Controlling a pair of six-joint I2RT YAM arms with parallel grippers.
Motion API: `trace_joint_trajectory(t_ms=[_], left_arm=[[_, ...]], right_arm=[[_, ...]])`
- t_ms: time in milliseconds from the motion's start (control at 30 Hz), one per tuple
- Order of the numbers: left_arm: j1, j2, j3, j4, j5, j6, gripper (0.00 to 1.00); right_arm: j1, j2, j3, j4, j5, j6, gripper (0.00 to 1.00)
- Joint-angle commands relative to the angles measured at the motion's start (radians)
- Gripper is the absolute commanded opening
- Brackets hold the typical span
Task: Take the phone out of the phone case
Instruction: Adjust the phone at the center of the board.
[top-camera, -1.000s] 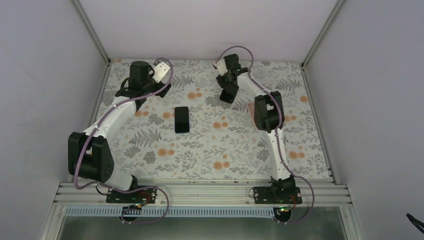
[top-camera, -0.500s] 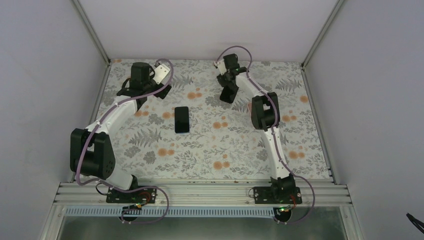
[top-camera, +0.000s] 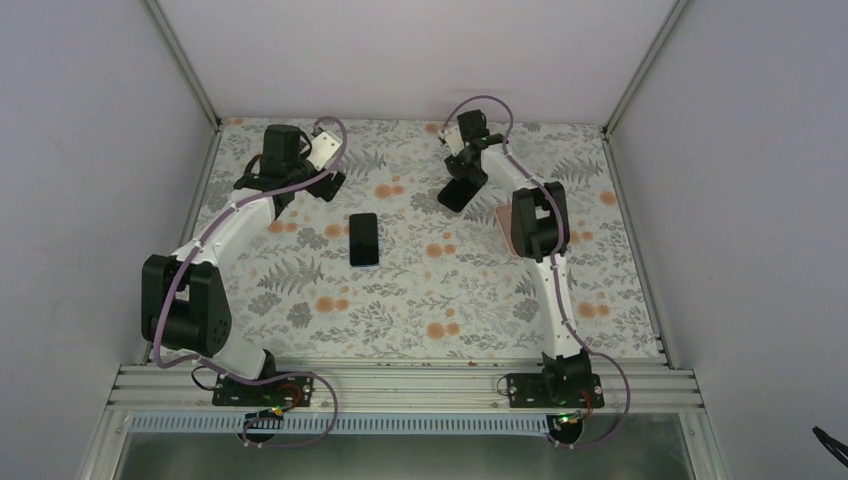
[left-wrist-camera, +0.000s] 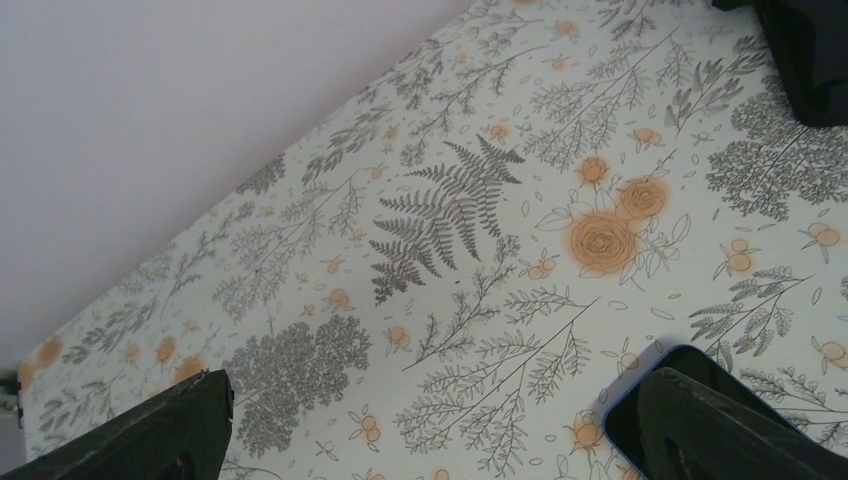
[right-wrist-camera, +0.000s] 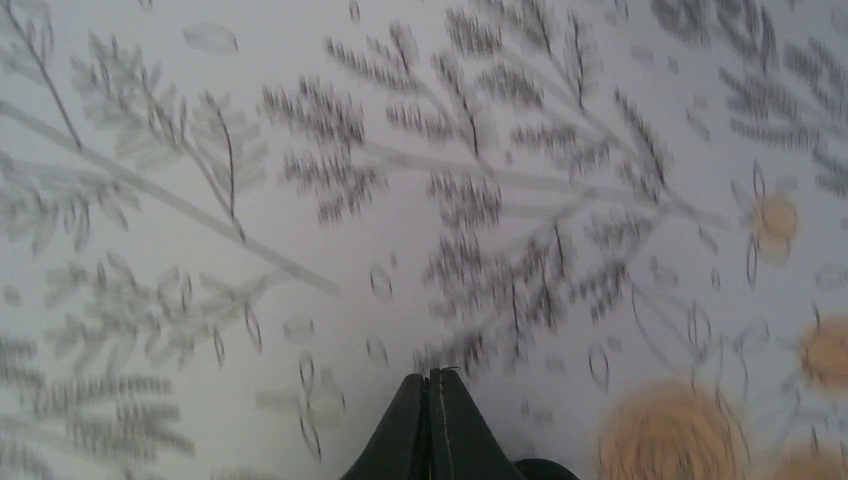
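Left wrist view has the left gripper (left-wrist-camera: 435, 392) spread wide with nothing between its two dark fingers (left-wrist-camera: 135, 435), which hang well above the flowered tabletop (left-wrist-camera: 330, 210). Beside the right-hand finger, a rounded corner of the phone (left-wrist-camera: 668, 392) shows: a dark face with a thin blue rim, which is probably the case (left-wrist-camera: 622, 388).

From the top external view, the left gripper (top-camera: 290, 188) sits near the far-left part of the tabletop (top-camera: 450, 300). The phone (top-camera: 364, 239) lies flat towards the middle, between the two arms and touched by neither.

The right gripper (top-camera: 458, 192) is at the far side, right at a second dark phone. In the right wrist view, the right gripper (right-wrist-camera: 430, 425) is pressed shut on nothing, with the dark rounded edge of a phone beside its fingertips. A pinkish thing (top-camera: 503, 222) peeks out behind the right arm, too hidden to name.

The step in hand looks like the right gripper working at the second phone, which it has turned a little. To do it well, the left gripper should come square over that phone and straddle its long sides, low enough to catch the rim rather than skate over the glass. The right gripper, being shut, could serve as a pointed tool to pin one end or pry a corner of the case. The phone could slide on the smooth cloth, so any push should go downward and be steadied from the other side.
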Motion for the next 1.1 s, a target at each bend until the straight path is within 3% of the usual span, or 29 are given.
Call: trace_joint_trajectory(t_ms=[0, 267, 433, 467, 567, 833, 1067], left_arm=[[0.008, 0.006, 0.041, -0.028, 0.052, -0.014, 1.00], [0.008, -0.027, 0.032, -0.056, 0.088, -0.016, 1.00], [0.007, -0.053, 0.029, -0.070, 0.094, -0.006, 1.00], [0.007, -0.057, 0.024, -0.067, 0.093, -0.004, 1.00], [0.008, -0.058, 0.022, -0.072, 0.093, 0.000, 1.00], [0.007, -0.097, 0.007, -0.095, 0.097, -0.005, 1.00], [0.007, -0.129, -0.026, -0.100, 0.074, 0.001, 1.00]], right_arm=[[-0.036, -0.090, -0.134, -0.166, 0.008, -0.024, 0.03], [-0.087, -0.248, -0.437, -0.226, -0.095, -0.065, 0.03], [-0.089, -0.379, -0.627, -0.175, -0.123, -0.071, 0.04], [-0.090, -0.405, -0.652, -0.150, -0.120, -0.069, 0.09], [-0.097, -0.469, -0.680, -0.120, -0.152, -0.083, 0.46], [-0.093, -0.591, -0.683, -0.223, -0.264, -0.137, 0.96], [-0.011, -0.631, -0.762, -0.251, -0.299, -0.071, 1.00]])
